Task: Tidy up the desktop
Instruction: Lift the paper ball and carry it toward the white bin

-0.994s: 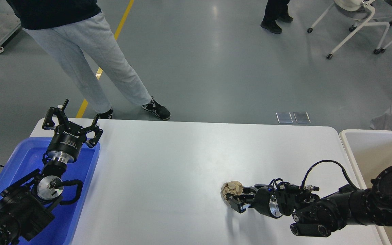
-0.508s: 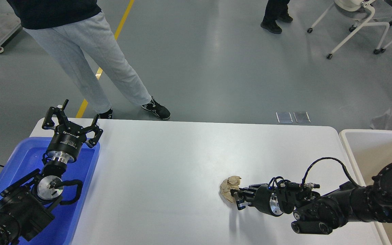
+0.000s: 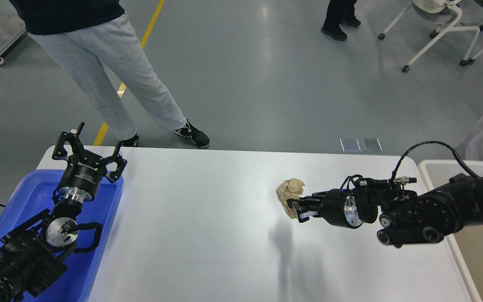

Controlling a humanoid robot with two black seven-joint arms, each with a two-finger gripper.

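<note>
Since the earlier frames, the right gripper [image 3: 298, 207] has risen from the lower middle of the frame toward the centre right, carrying the crumpled paper ball [image 3: 290, 193] with it; a second ago the ball sat on the tabletop, and its shadow now falls on the surface well below it in the frame. The left arm has not shifted.

The desktop [image 3: 208, 218], a broad white table with rounded corners, fills the lower half of the frame from left of centre to the right. The tan paper ball is pinched between the two fingers of the right gripper, jaws narrowed around its lower right part. The right arm reaches in from the right edge, lying roughly level, with a thin black cable looping above its wrist.

At the left, the left gripper [image 3: 88, 147] points toward the top of the frame, its jaws spread wide and holding nothing. It sits over the far end of a blue tray [image 3: 99, 268] that runs down the lower left corner.

A pale bin [image 3: 424, 167] stands at the right edge, just beside the desktop's far right corner, partly hidden by the right arm.

Beyond the table, on the grey floor, a person in light grey trousers [image 3: 115, 71] stands at upper left beside a yellow floor line [image 3: 151, 23].
</note>
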